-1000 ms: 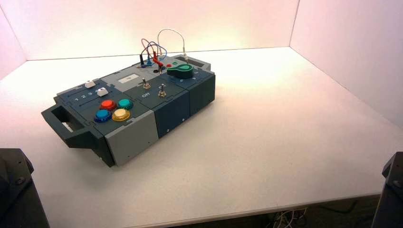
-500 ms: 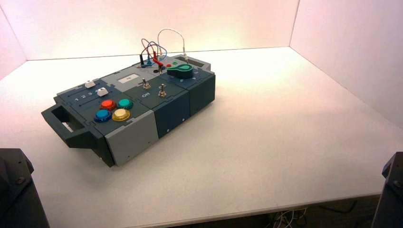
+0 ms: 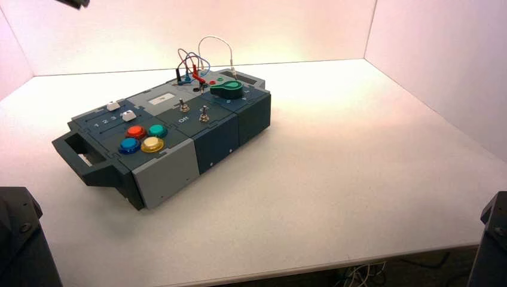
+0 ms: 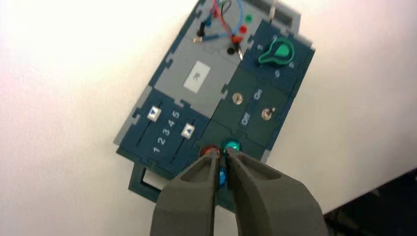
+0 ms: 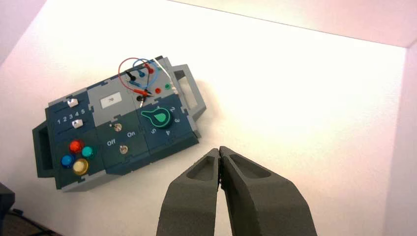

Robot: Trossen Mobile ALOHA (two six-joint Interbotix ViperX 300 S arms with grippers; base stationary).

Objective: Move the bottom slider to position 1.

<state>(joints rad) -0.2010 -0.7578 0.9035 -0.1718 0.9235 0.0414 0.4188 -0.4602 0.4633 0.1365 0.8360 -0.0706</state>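
Now hovering above the box [image 4: 196, 105] with the left end effector [image 4: 223, 151], held slightly apart at the tips, gripping nothing visible. Down below, in that wrist view, partly behind the tips: red [image 3: 136, 131], green [image 3: 158, 131] and blue [image 3: 129, 145] buttons; with yellow [image 3: 152, 144], four in all. Just beside these, on the dark blue panel [image 4: 141, 135]: two white sliders, the bottom slider [image 4: 188, 131] near 4, well apart from 1 [image 4: 156, 149]. Farther along: two metal switches [image 3: 184, 106], one green knob [image 3: 227, 90], then several wires [image 3: 215, 39]. Over the tabletop [image 3: 335, 155] beside the box: the right end effector [image 5: 220, 150], shut, holding nothing. Around the box, set diagonally on the left half: a wide stretch of tabletop towards the right wall [image 3: 445, 66], more before the front edge, a narrower strip behind.
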